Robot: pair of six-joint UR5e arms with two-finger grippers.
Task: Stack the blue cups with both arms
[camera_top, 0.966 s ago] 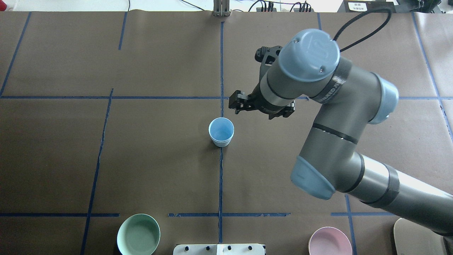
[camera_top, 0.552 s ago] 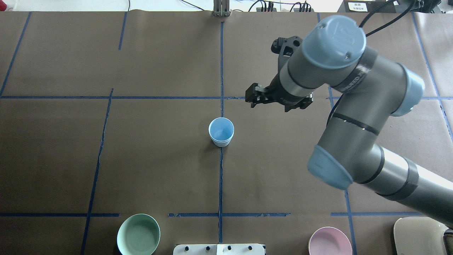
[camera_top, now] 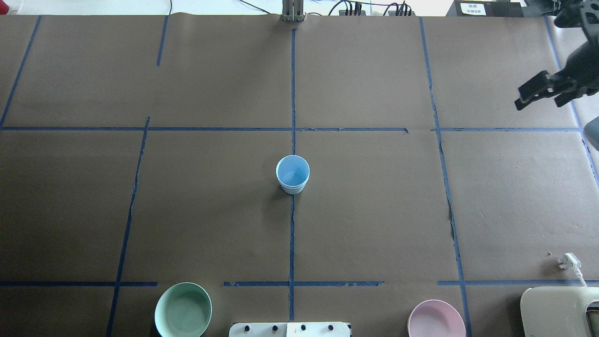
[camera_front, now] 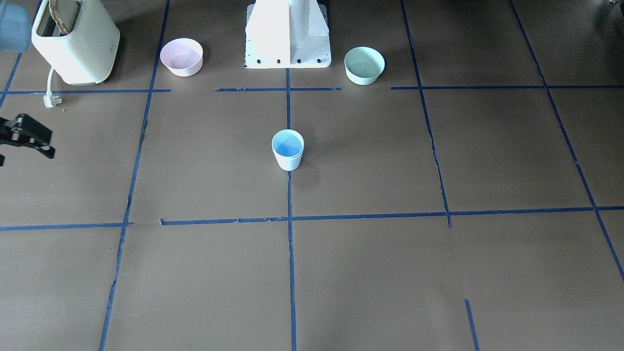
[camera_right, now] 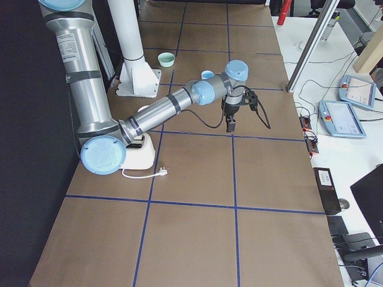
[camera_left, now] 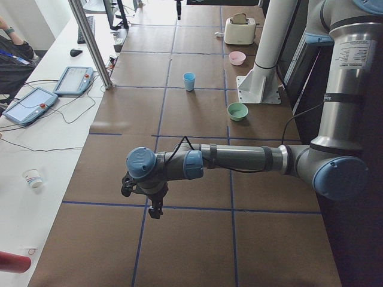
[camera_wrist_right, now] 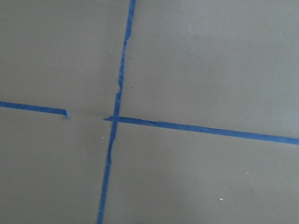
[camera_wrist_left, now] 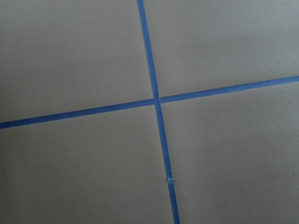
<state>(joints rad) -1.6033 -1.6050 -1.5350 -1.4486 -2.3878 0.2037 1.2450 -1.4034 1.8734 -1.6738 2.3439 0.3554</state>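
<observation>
One pale-blue cup stands upright at the table's centre on the blue tape line; it also shows in the front view and the left side view. No second separate cup shows on the table. My right gripper hangs over the far right of the table, far from the cup, with its jaws apart and empty; it shows at the front view's left edge. My left gripper shows only in the left side view, over the table's left end, and its jaws are apart and empty. Both wrist views show only bare table and tape.
A mint-green bowl and a pink bowl sit near the white pedestal. A cream toaster with its loose plug stands at the near right corner.
My right arm has swung away from the cup, to the right and farther back, until only its gripper shows at the right edge. The cup has not moved.
</observation>
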